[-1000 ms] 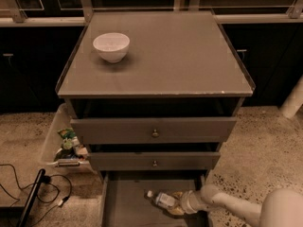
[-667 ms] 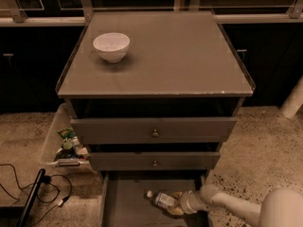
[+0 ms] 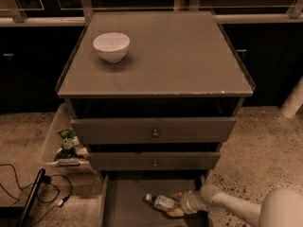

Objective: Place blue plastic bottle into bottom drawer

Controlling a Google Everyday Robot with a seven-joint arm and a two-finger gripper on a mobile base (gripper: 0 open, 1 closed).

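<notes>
My robot's end effector [image 3: 174, 205] reaches into the open bottom drawer [image 3: 128, 202] of a grey cabinet, its two fingers spread wide around the base end of the blue plastic bottle [image 3: 163, 203]. The bottle lies on its side toward the right of the drawer, white cap pointing left and label facing up. I cannot tell whether it rests on the drawer floor or hangs just above it. The pale arm [image 3: 232, 207] comes in from the lower right corner, low over the speckled floor, and crosses the drawer's right wall.

Above, the middle drawer [image 3: 123, 161] and the top drawer [image 3: 113, 129] are each pulled out only a little, and each has a small round knob at its centre. On the counter [image 3: 180, 56] a white bowl [image 3: 111, 46] stands upright near the back left corner, well apart from the arm.

To the left of the cabinet, a clear bin [image 3: 49, 143] on the floor holds packaged items. Dark cables [image 3: 19, 183] trail across the floor just in front of it.
</notes>
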